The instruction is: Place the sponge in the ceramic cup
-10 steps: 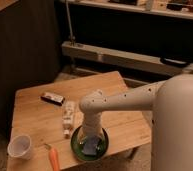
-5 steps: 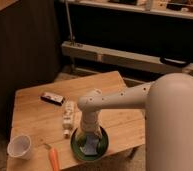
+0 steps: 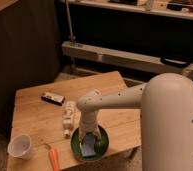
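Pale wood is seen in the one low table (image 3: pixel 35 120), on which six things are counted. One sponge (image 3: pixel 88 148), blue and flat, is found inside the one green bowl (image 3: pixel 106 145), which is set near the table's front edge. One ceramic cup (image 3: pixel 20 146), white and upright, is placed at the front corner on the left of the view, well apart from the bowl and the sponge. One orange carrot-like item (image 3: pixel 54 159) is laid at the front edge, between the cup and the bowl; the bowl is not touched by it. One pale bottle-shaped object (image 3: pixel 68 118) is laid on its side just behind the bowl, toward the left. One dark flat packet (image 3: pixel 52 98) is laid further back on the tabletop, apart from the rest.

One white arm (image 3: pixel 115 102) is stretched from the robot's large white body (image 3: pixel 172 125) at the right of the view and is bent downward over the bowl. One gripper (image 3: pixel 89 140) is lowered into the bowl, directly over the sponge, with the blue pad seen at its lower end. The gripper is about half open, but whether the sponge is held by it or merely lies beneath it cannot be told. Behind the table, one long grey rail (image 3: pixel 120 56) is run across a dark background.
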Motion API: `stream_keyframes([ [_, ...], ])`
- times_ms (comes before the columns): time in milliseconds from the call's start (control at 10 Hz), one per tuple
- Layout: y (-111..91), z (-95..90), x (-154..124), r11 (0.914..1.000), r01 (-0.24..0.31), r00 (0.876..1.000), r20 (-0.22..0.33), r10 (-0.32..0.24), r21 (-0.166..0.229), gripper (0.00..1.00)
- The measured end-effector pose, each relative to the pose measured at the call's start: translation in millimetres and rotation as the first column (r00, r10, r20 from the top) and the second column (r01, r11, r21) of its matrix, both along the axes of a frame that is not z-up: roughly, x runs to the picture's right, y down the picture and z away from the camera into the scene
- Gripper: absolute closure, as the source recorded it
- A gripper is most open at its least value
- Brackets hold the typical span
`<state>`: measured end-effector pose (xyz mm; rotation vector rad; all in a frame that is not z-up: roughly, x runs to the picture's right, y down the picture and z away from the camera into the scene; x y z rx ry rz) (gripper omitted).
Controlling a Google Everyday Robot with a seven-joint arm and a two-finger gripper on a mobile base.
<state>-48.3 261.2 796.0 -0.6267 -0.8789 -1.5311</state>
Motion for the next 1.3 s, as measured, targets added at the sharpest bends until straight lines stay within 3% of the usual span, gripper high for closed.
stream_keyframes([
  [300, -3, -1.1, 2, 1.0000, 0.001, 1.000, -0.001, -0.001, 0.003, 0.94],
  [400, -4, -1.6, 2, 1.0000, 0.000, 1.000, -0.001, 0.000, 0.002, 0.99],
  [700, -5, -3.1, -1, 1.0000, 0.003, 1.000, 0.004, -0.003, 0.005, 1.00],
  [900, -23, -16.7, -12, 0.9976, 0.023, 1.000, 0.010, -0.024, 0.066, 1.00],
  [1100, -55, -45.8, -24, 0.9903, 0.042, 0.999, 0.025, -0.046, 0.132, 1.00],
  [1300, -91, -81.3, -40, 0.9770, 0.059, 0.996, 0.050, -0.071, 0.205, 1.00],
])
